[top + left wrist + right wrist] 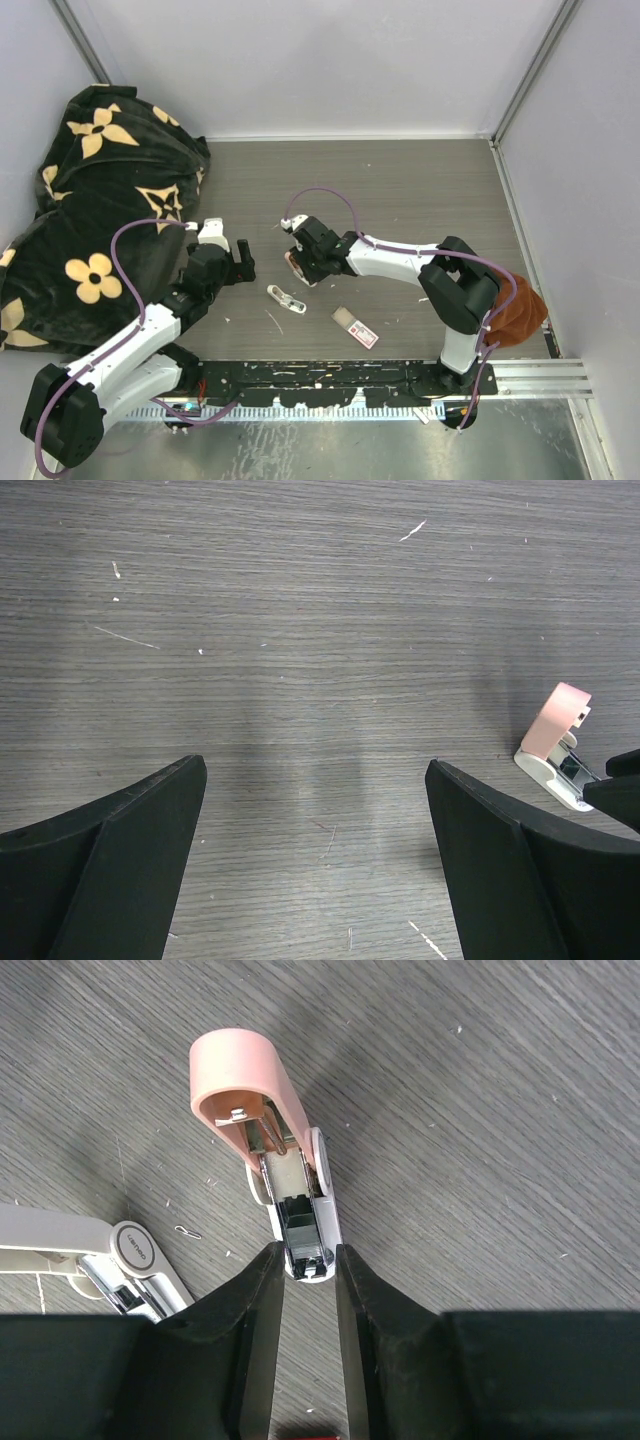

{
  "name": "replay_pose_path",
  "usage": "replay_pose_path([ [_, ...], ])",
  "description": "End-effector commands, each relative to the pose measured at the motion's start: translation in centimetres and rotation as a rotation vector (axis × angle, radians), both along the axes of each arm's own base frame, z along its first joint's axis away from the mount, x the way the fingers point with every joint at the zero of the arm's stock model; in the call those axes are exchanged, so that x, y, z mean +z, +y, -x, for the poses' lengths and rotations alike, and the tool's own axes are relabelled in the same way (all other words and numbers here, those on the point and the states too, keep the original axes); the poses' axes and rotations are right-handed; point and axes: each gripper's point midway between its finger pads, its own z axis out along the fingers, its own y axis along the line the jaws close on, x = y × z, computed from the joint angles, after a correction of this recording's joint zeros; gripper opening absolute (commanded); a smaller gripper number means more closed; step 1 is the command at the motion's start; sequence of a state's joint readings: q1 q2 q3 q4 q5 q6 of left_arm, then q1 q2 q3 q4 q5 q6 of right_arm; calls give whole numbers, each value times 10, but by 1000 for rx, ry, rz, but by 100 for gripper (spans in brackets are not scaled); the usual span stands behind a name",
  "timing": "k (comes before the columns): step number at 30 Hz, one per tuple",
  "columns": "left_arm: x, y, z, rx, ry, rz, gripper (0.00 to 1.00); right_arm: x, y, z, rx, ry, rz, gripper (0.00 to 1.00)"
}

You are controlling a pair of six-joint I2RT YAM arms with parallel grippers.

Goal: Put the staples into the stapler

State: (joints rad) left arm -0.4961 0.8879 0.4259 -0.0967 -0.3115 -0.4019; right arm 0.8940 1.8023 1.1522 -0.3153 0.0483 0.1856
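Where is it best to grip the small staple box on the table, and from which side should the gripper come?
Probably its two long edges, near the middle, coming straight down. The staple box lies flat and thin on the table, slanted in the top view, so turn the jaws across its narrow width.

Grey wood-grain tabletop [420, 190], pale plain walls [300, 60], black flowered blanket [90, 190] heaped at left

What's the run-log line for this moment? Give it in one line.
right end effector: partly open at pink stapler, lid open | left end effector: open, above table | staple box: on table, ungripped
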Motion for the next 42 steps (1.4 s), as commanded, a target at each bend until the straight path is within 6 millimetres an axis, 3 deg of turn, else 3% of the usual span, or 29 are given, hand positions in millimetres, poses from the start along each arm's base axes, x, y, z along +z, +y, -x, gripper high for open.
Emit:
replay_pose_path([
  [1, 16, -1, -10, 8, -66, 13, 94, 23, 11, -15, -4, -61, -46, 34],
  [8, 18, 0, -10, 14, -78, 15, 94, 37, 12, -16, -10, -82, -73, 37],
  [16, 22, 4, -7, 20, -100, 18, 94, 73, 2, -14, -52, -151, -151, 48],
  [22, 22, -3, -6, -10, -93, 40, 94, 86, -20, -1, -98, -197, -216, 55],
  [27, 35, -15, 2, -55, -65, 103, 94, 91, -30, 19, -77, -221, -324, 58],
  [34, 41, -44, 37, -150, 69, 304, 95, 78, -7, 66, 90, -266, -503, 59],
  [38, 30, -64, 54, -211, 185, 410, 95, 64, 9, 73, 146, -283, -486, 56],
  [42, 19, -72, 61, -223, 244, 452, 95, 56, 26, 76, 197, -310, -472, 54],
])
